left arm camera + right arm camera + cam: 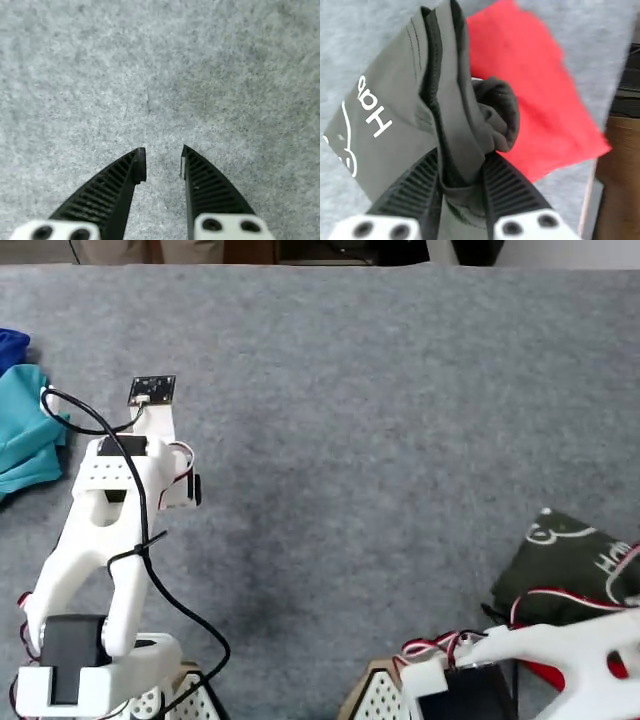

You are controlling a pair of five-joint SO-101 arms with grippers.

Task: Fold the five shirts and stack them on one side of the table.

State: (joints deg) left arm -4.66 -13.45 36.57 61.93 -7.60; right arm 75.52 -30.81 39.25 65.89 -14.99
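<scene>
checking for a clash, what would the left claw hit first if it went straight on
Probably just the bare grey table cover; nothing lies ahead of the open left claw, though its height is unclear.

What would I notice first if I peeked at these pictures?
Probably the dark shirt with white print, bunched up and pinched in the right gripper on the right of the table, with a bright red shirt lying under it. Next comes the teal shirt at the left edge, and the left gripper hanging open over bare grey felt.
</scene>
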